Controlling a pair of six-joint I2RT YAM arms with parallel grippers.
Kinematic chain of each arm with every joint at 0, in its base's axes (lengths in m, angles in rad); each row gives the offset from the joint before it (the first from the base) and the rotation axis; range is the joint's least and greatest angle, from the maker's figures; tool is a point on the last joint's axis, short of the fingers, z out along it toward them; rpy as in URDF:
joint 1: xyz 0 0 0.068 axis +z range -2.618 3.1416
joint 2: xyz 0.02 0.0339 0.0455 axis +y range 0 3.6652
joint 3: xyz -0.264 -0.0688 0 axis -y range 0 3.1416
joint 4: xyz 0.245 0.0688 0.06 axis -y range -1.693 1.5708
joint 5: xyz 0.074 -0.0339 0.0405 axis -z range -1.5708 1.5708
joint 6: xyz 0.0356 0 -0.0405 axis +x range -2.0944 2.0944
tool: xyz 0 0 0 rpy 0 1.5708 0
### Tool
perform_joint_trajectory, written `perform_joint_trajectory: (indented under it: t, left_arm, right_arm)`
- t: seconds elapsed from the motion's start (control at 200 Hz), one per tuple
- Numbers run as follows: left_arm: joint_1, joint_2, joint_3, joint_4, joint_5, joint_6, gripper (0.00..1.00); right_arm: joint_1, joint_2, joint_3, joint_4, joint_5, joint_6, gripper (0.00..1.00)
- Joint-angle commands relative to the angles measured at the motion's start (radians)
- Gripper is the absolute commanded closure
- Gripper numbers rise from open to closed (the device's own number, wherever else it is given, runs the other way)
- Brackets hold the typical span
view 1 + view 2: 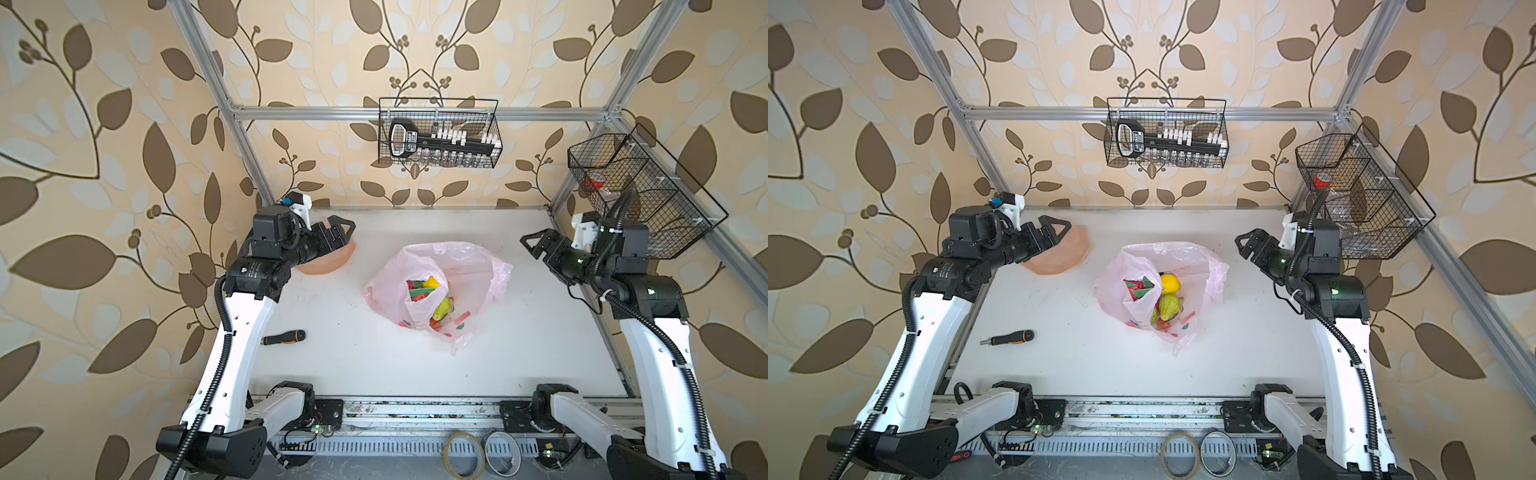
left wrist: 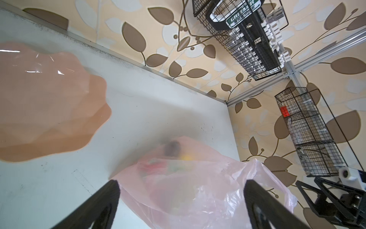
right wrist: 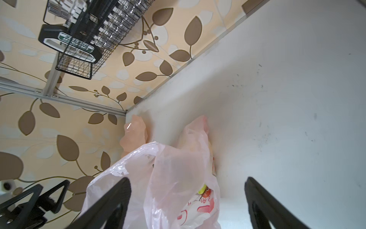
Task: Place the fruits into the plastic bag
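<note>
The pale-pink plastic bag [image 1: 469, 266] [image 1: 1183, 259] lies crumpled in the middle of the white table, its mouth gaping upward. Fruits lie inside it: a yellow lemon [image 1: 1170, 284], a lumpy green one [image 1: 1170, 307] and a magenta dragon fruit with green scales [image 1: 1138, 289]. In the left wrist view they show only as blurred colours through the bag [image 2: 198, 188]. My left gripper [image 1: 348, 232] [image 2: 181, 184] hovers open over the pink dish, left of the bag and apart from it. My right gripper [image 1: 530, 243] [image 3: 187, 181] stands open to the bag's right, holding nothing.
A peach-pink petal-edged dish [image 1: 328, 266] [image 2: 49, 109] sits at the back left under the left gripper. A black-and-orange screwdriver [image 1: 284, 337] lies at the front left. Wire baskets hang on the back wall [image 1: 440, 133] and the right frame [image 1: 640, 195]. Tape rolls [image 1: 463, 453] lie beyond the front rail.
</note>
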Motion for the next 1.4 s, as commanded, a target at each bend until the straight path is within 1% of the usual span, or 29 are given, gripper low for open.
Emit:
perform_joint_trajectory:
  t: [0.0, 0.085, 0.16, 0.225, 0.285, 0.335, 0.425, 0.475, 0.53, 0.565, 0.635, 0.675, 0.71, 0.765, 0.825, 0.9, 0.954, 0.989, 1.039, 1.099, 1.129, 1.164, 1.219, 1.259, 1.294, 1.319, 1.339, 1.359, 1.394]
  left_arm:
    - [0.007, -0.022, -0.009, 0.016, -0.062, 0.064, 0.01]
    - [0.007, -0.020, -0.036, 0.026, -0.105, 0.087, 0.01]
    - [0.007, -0.025, -0.085, 0.060, -0.181, 0.112, 0.01]
    - [0.009, -0.035, -0.158, 0.138, -0.270, 0.156, 0.01]
    - [0.022, -0.043, -0.242, 0.235, -0.351, 0.203, 0.01]
    - [0.050, -0.043, -0.313, 0.324, -0.394, 0.245, 0.01]
    - [0.127, -0.039, -0.444, 0.509, -0.413, 0.297, 0.01]
    - [0.172, -0.039, -0.523, 0.609, -0.422, 0.309, 0.01]
    - [0.208, -0.038, -0.602, 0.700, -0.429, 0.330, 0.01]
    - [0.222, -0.037, -0.651, 0.749, -0.414, 0.345, 0.01]
    - [0.226, -0.042, -0.776, 0.863, -0.355, 0.431, 0.01]
    - [0.225, -0.049, -0.850, 0.945, -0.355, 0.444, 0.01]
    - [0.225, -0.060, -0.902, 0.993, -0.366, 0.447, 0.01]
    - [0.225, -0.083, -0.960, 1.021, -0.370, 0.441, 0.01]
    - [0.224, -0.096, -1.008, 1.053, -0.335, 0.437, 0.01]
    - [0.224, -0.064, -1.060, 1.162, -0.278, 0.439, 0.01]
    - [0.224, -0.003, -1.082, 1.262, -0.275, 0.420, 0.01]
    - [0.226, 0.044, -1.070, 1.273, -0.270, 0.403, 0.01]
    - [0.225, 0.122, -1.071, 1.349, -0.194, 0.419, 0.01]
    - [0.223, 0.225, -1.090, 1.484, -0.115, 0.433, 0.01]
    - [0.223, 0.270, -1.081, 1.504, -0.095, 0.441, 0.01]
    - [0.222, 0.317, -1.072, 1.528, -0.069, 0.453, 0.01]
    - [0.222, 0.404, -1.061, 1.585, -0.029, 0.466, 0.01]
    - [0.222, 0.423, -1.042, 1.572, -0.012, 0.467, 0.01]
    - [0.222, 0.402, -1.027, 1.514, -0.012, 0.475, 0.01]
    - [0.217, 0.389, -1.018, 1.468, -0.018, 0.486, 0.01]
    - [0.212, 0.389, -1.017, 1.468, -0.024, 0.488, 0.01]
    - [0.209, 0.399, -1.012, 1.475, -0.021, 0.487, 0.01]
    - [0.208, 0.407, -0.998, 1.456, -0.030, 0.486, 0.01]
  right_arm:
    - [-0.007, -0.022, 0.000, -0.019, 0.121, -0.093, 0.05]
    - [-0.007, -0.021, -0.043, 0.045, 0.189, -0.118, 0.00]
    - [-0.008, -0.019, -0.101, 0.129, 0.275, -0.151, 0.00]
    - [-0.012, -0.006, -0.153, 0.213, 0.346, -0.183, 0.00]
    - [-0.026, 0.013, -0.234, 0.309, 0.398, -0.209, 0.00]
    - [-0.036, 0.032, -0.284, 0.398, 0.435, -0.240, 0.00]
    - [-0.061, 0.076, -0.378, 0.536, 0.496, -0.280, 0.00]
    - [-0.066, 0.088, -0.457, 0.653, 0.548, -0.313, 0.00]
    - [-0.076, 0.085, -0.562, 0.806, 0.555, -0.346, 0.00]
    - [-0.077, 0.075, -0.635, 0.917, 0.547, -0.382, 0.00]
    - [-0.076, 0.046, -0.792, 1.124, 0.525, -0.439, 0.00]
    - [-0.077, 0.038, -0.863, 1.211, 0.513, -0.457, 0.00]
    - [-0.077, 0.033, -0.899, 1.244, 0.510, -0.466, 0.00]
    - [-0.077, 0.027, -0.934, 1.246, 0.511, -0.481, 0.00]
    - [-0.076, -0.003, -0.991, 1.272, 0.509, -0.501, 0.00]
    - [-0.076, -0.070, -1.121, 1.417, 0.478, -0.526, 0.00]
    - [-0.078, -0.099, -1.211, 1.532, 0.468, -0.508, 0.00]
    - [-0.078, -0.101, -1.248, 1.593, 0.472, -0.502, 0.00]
    - [-0.077, -0.070, -1.288, 1.669, 0.462, -0.489, 0.00]
    - [-0.074, -0.001, -1.333, 1.826, 0.459, -0.463, 0.00]
    - [-0.073, 0.028, -1.336, 1.869, 0.446, -0.446, 0.00]
    - [-0.052, 0.082, -1.329, 1.936, 0.448, -0.459, 0.00]
    - [-0.025, 0.155, -1.303, 1.947, 0.435, -0.491, 0.00]
    - [0.018, 0.229, -1.317, 2.053, 0.464, -0.528, 0.00]
    - [0.059, 0.274, -1.321, 2.089, 0.501, -0.558, 0.00]
    - [0.076, 0.321, -1.320, 2.137, 0.529, -0.571, 0.00]
    - [0.079, 0.355, -1.314, 2.185, 0.532, -0.578, 0.00]
    - [0.072, 0.361, -1.300, 2.170, 0.524, -0.573, 0.00]
    - [0.077, 0.315, -1.268, 2.007, 0.558, -0.553, 0.00]
